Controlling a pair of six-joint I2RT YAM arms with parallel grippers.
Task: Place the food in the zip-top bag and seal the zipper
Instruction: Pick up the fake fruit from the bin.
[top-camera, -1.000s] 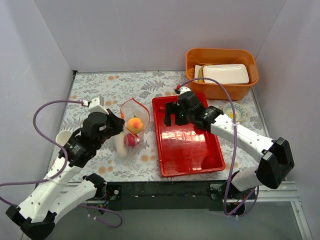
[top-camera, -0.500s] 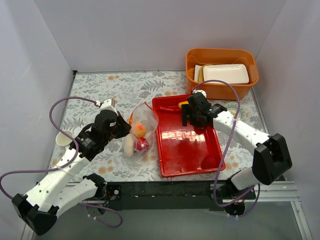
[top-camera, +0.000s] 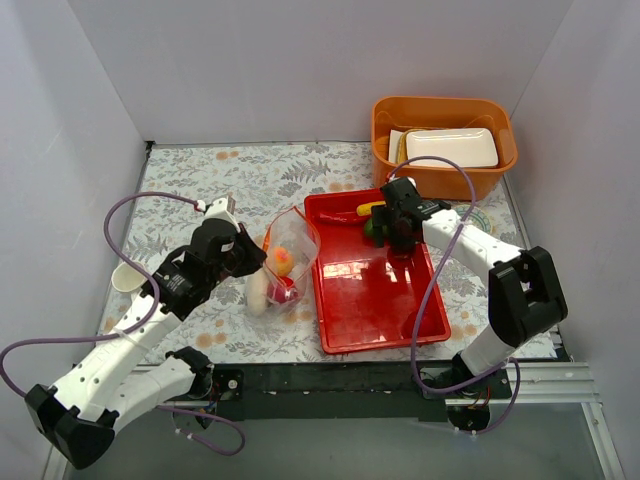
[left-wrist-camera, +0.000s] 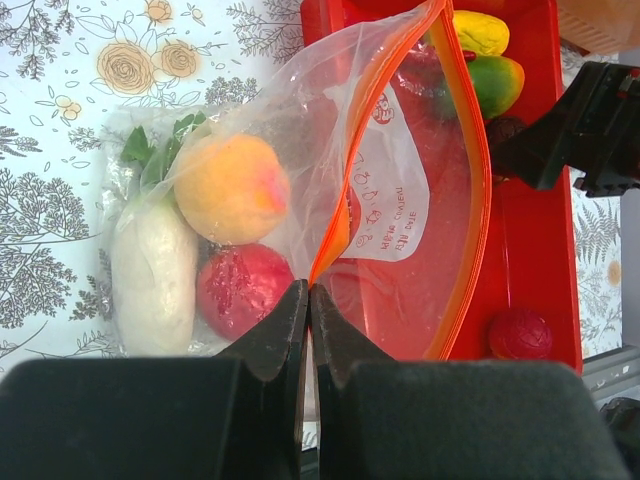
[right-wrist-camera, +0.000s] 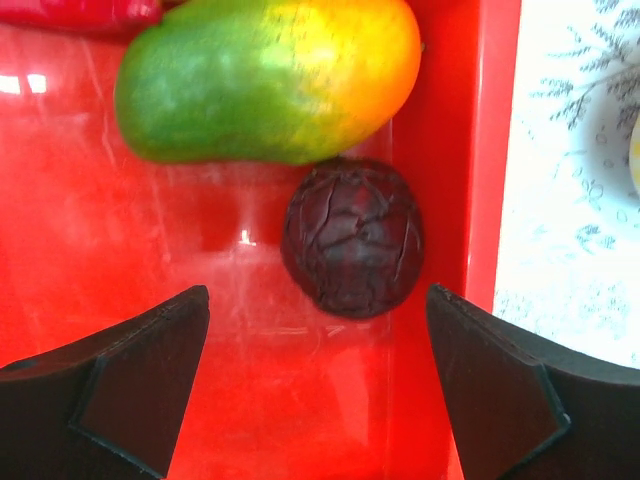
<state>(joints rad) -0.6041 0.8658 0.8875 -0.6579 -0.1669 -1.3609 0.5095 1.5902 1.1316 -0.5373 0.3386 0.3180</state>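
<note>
Right, starting on the left: the left gripper (left-wrist-camera: 305, 300) is pressing its jaws together on the near lip of the zip-top bag (left-wrist-camera: 390, 215), pinching the orange zipper (left-wrist-camera: 470, 200) and holding the mouth gaping towards the red tray (top-camera: 340, 335). The bag is lying on the flowered cloth just beside the tray's left wall, and a peach-coloured fruit (left-wrist-camera: 230, 187) and a red fruit (left-wrist-camera: 245, 290) are already sitting inside. The white oblong (left-wrist-camera: 150, 275) is lying against them, though I cannot tell whether it is inside the plastic. Moving across to the tray, the right gripper (right-wrist-camera: 318, 350) is hovering with its jaws spread wide, straddling a dark purple fruit (right-wrist-camera: 352, 238) in the far right corner. That fruit is touching a green-and-yellow mango (right-wrist-camera: 265, 80), and a small red ball (left-wrist-camera: 520, 333) is waiting at the near end. So the loading step is looking about half done, with sealing not yet begun. Next the right arm is probably needing to drop, close on the purple fruit without nudging the mango, and carry it left into that open mouth.
</note>
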